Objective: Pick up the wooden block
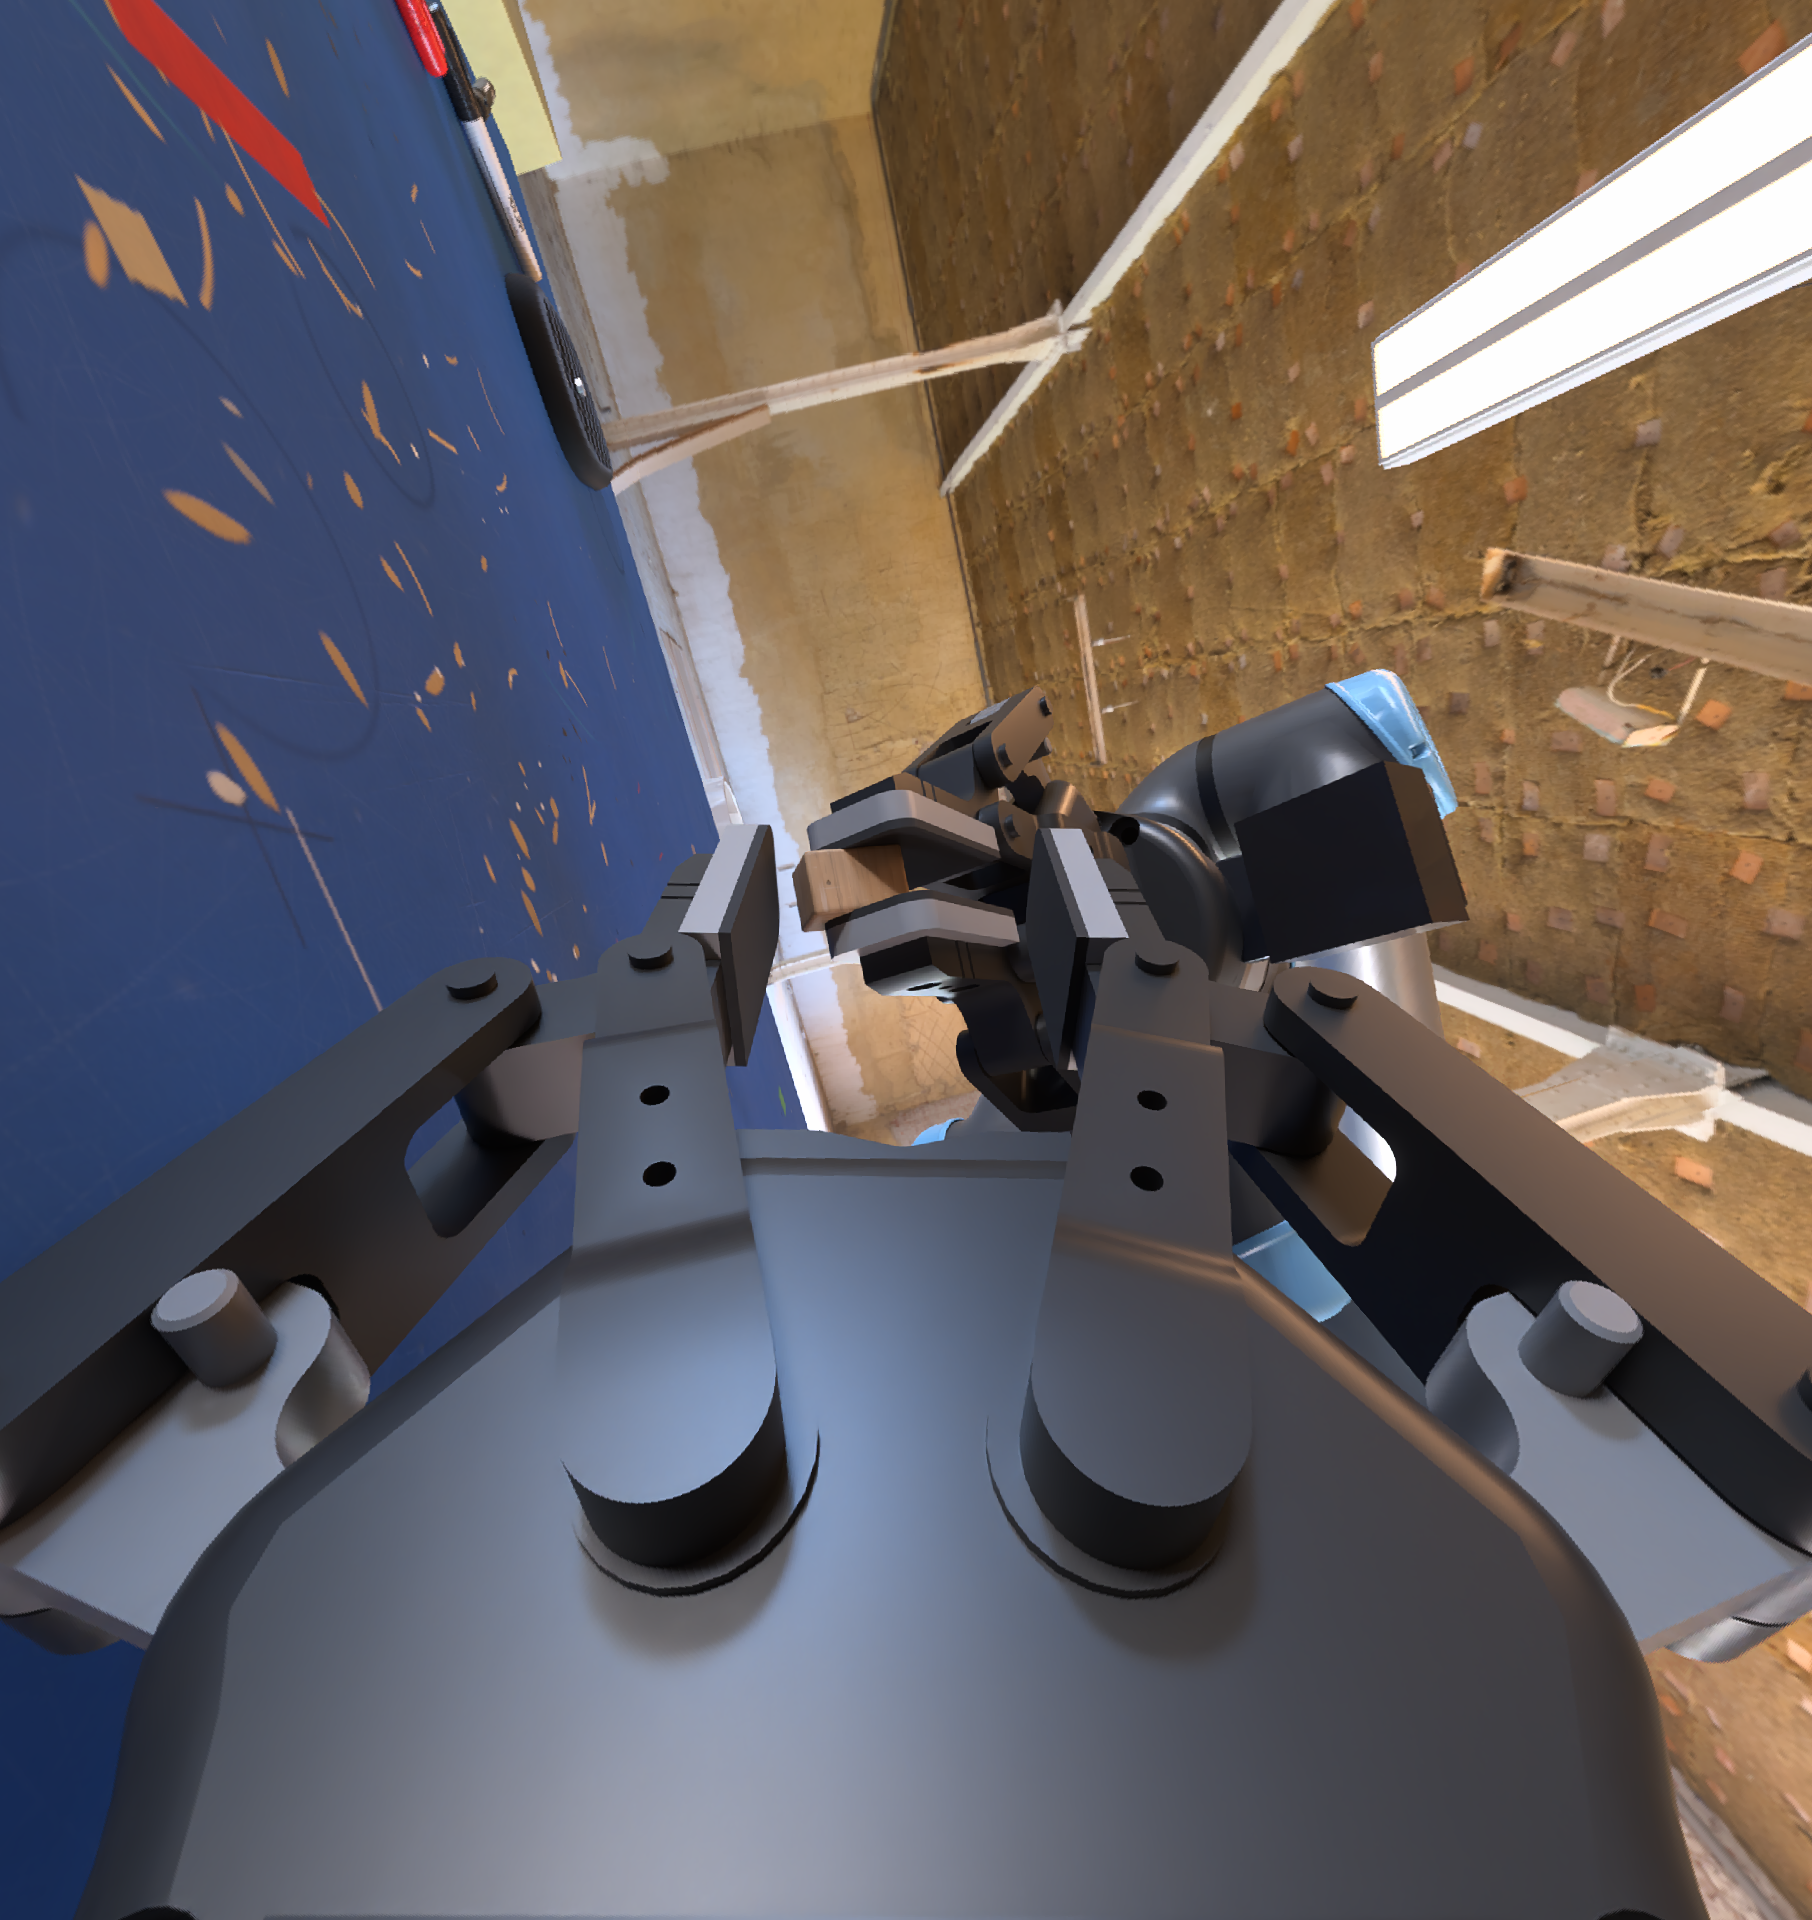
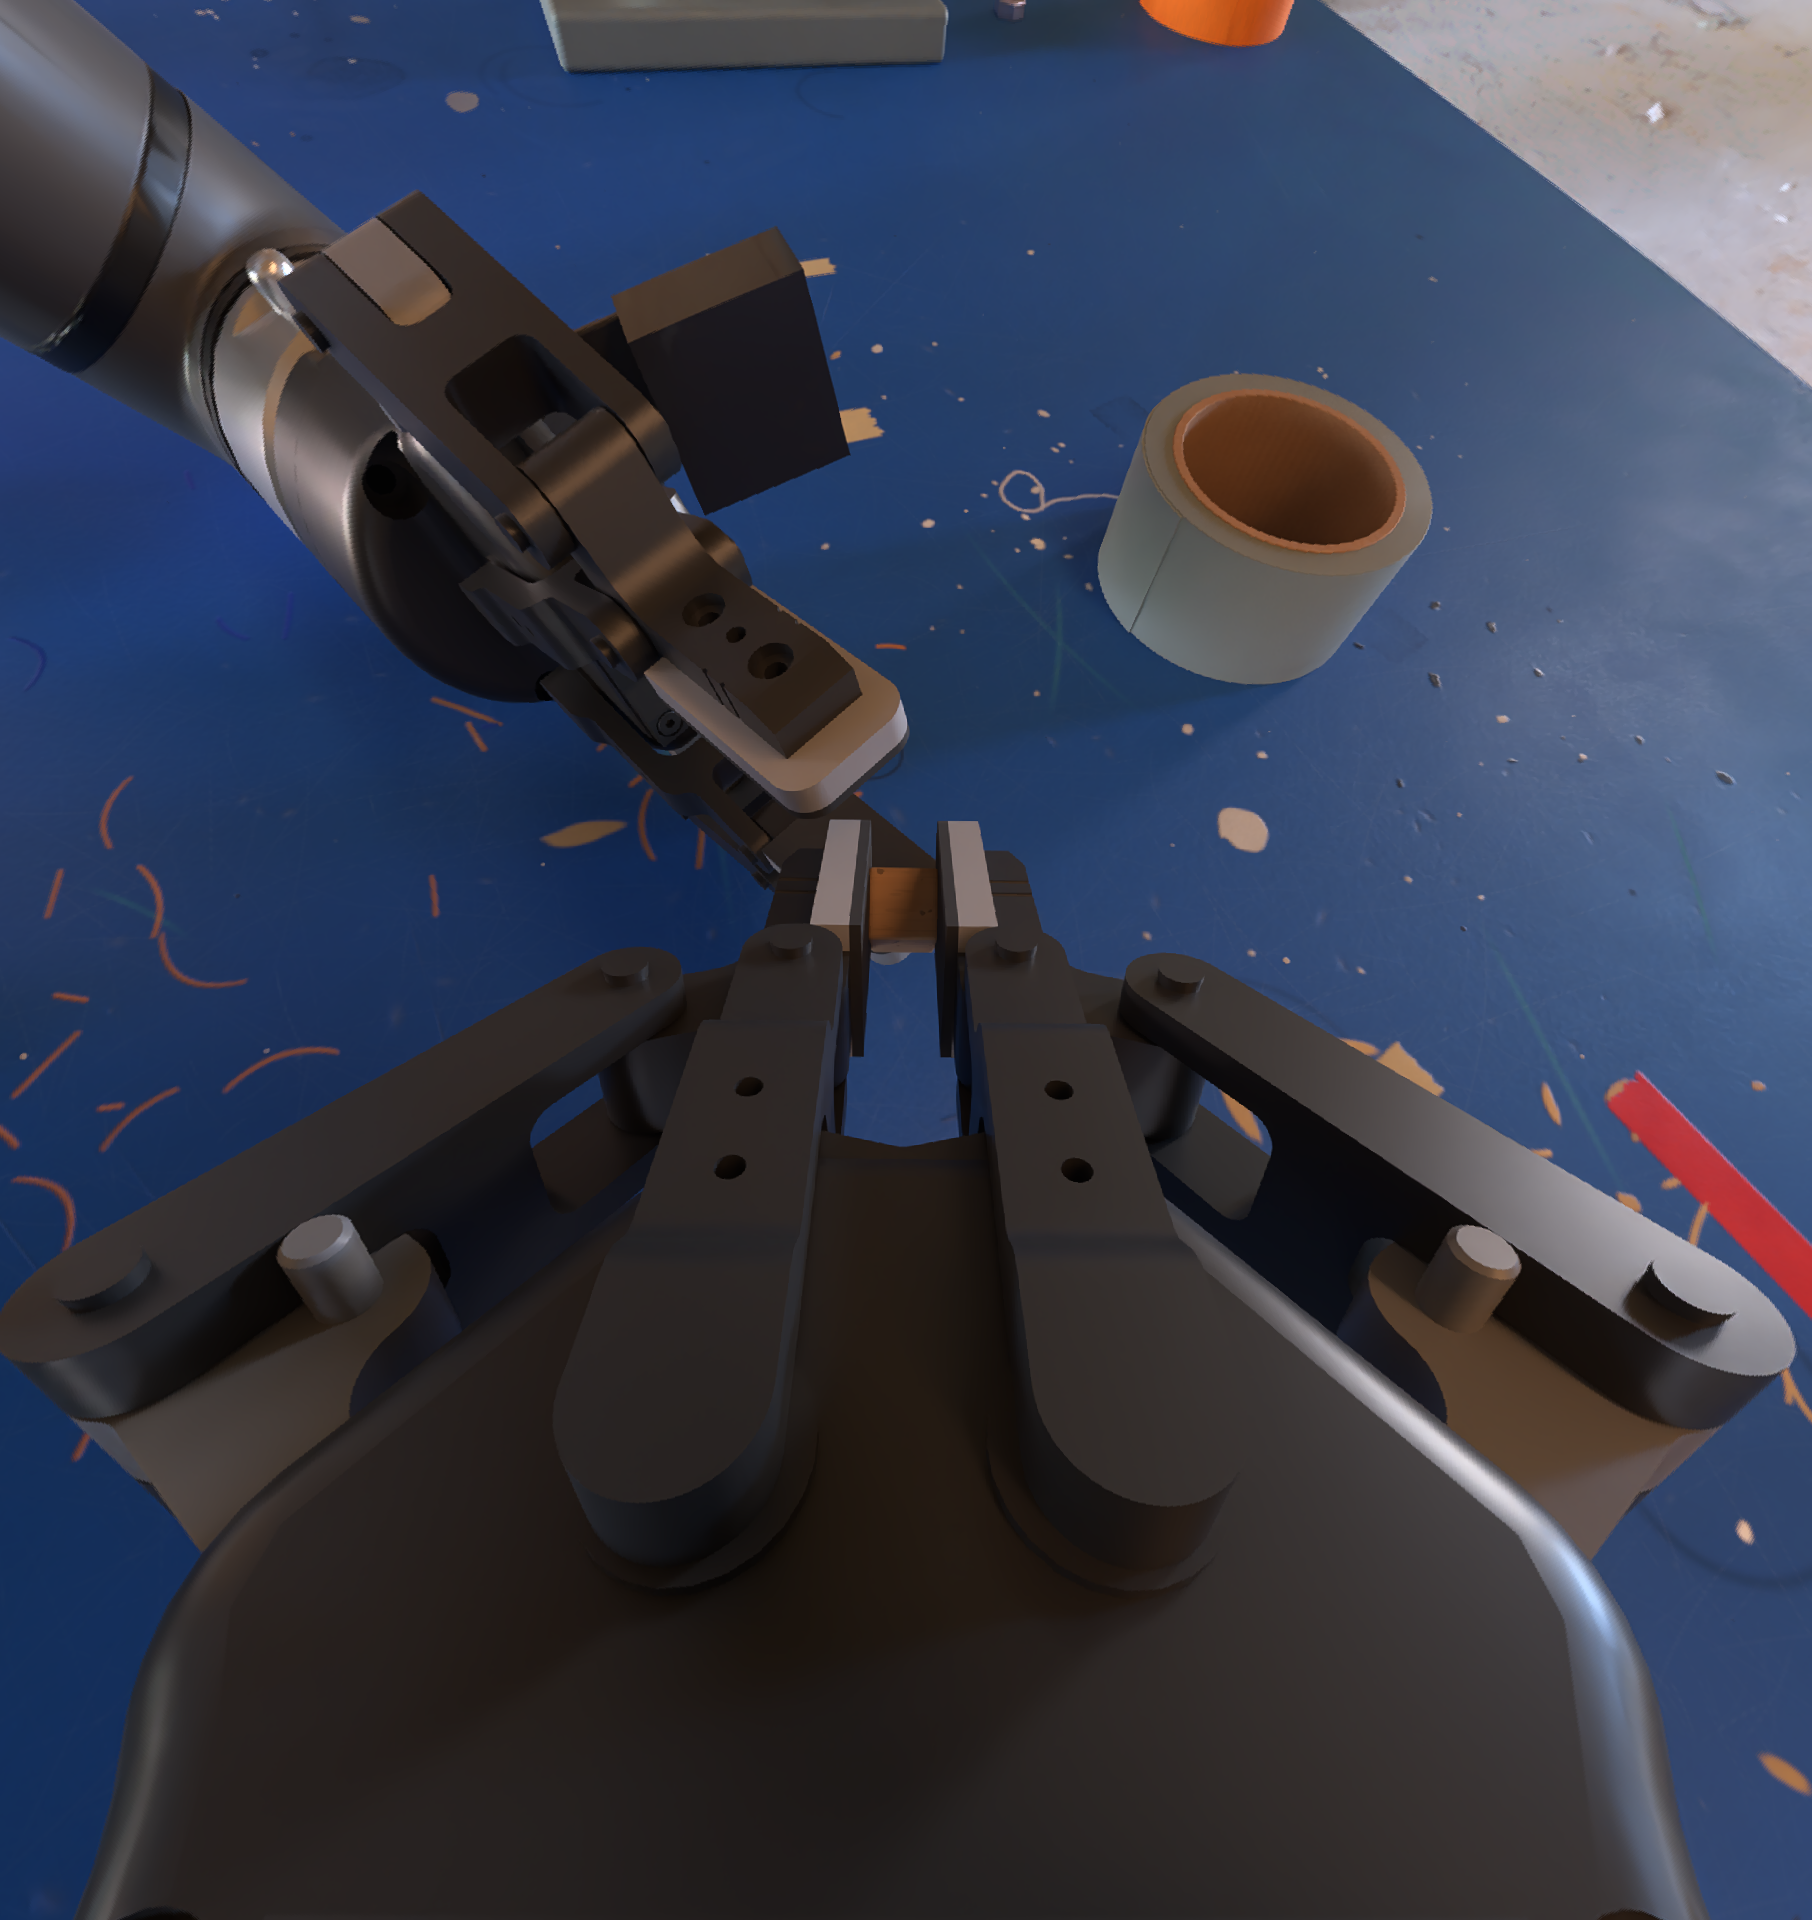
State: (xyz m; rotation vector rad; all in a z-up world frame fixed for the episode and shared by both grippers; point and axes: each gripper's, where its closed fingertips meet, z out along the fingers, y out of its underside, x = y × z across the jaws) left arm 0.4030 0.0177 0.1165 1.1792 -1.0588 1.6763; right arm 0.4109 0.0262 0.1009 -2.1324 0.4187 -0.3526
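Wood is seen between the pads of the right gripper (image 2: 903,902), whose jaws are clamped on the wooden block (image 2: 900,904) above the blue table (image 2: 1297,935). The left gripper (image 1: 907,940) is held with its jaws apart and empty, the block (image 1: 848,883) lying just beyond its tips. A roll of tape (image 2: 1266,530) is stood at two o'clock from the block.
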